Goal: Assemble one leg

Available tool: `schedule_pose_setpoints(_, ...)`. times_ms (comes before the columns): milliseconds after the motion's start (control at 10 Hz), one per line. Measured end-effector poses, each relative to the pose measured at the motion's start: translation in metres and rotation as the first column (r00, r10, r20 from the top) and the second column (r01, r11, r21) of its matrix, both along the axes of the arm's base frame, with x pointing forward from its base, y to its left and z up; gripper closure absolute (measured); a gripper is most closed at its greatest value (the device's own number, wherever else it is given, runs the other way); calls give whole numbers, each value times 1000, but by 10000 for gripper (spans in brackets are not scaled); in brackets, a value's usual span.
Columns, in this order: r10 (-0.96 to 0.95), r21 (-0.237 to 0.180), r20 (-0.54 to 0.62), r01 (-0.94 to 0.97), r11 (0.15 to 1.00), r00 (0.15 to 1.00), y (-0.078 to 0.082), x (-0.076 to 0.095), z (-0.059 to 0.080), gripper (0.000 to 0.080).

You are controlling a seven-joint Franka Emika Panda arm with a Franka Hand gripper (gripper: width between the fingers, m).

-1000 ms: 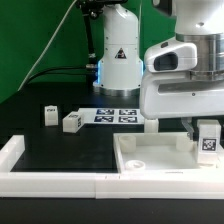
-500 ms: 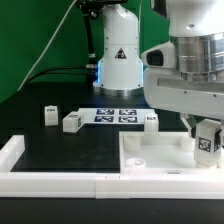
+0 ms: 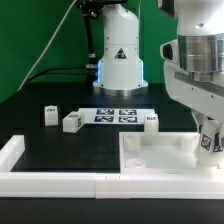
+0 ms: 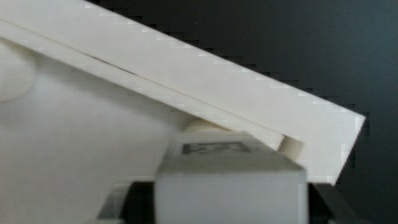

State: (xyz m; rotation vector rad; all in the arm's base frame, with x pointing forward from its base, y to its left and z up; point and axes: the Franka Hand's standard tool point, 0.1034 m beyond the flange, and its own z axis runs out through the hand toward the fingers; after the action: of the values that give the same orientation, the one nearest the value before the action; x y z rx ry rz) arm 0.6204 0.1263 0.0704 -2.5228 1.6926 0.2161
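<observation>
My gripper is shut on a leg, a small white block with a marker tag, and holds it upright at the front right corner of the large white square slab. In the wrist view the leg fills the space between my black fingers, with the slab's corner just beyond it. Three more legs lie on the black table: one and another at the exterior view's left, one behind the slab.
The marker board lies at the back in front of the arm's base. Long white border rails run along the front edge and the exterior view's left.
My gripper has barely moved with the leg in it, staying at the slab's front right corner.
</observation>
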Motion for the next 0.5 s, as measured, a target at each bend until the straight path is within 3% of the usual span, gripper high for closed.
schedule_pose_setpoints(100, 92, 6, 12, -92, 996, 996, 1, -1, 0, 349)
schedule_pose_setpoints(200, 171, 11, 24, -171, 985, 985, 1, -1, 0, 349)
schedule_pose_setpoints(300, 232, 12, 36, -232, 973, 972, 1, 0, 1, 215)
schedule_pose_setpoints(500, 522, 11, 91, -525, 851, 848, 0, -1, 0, 156)
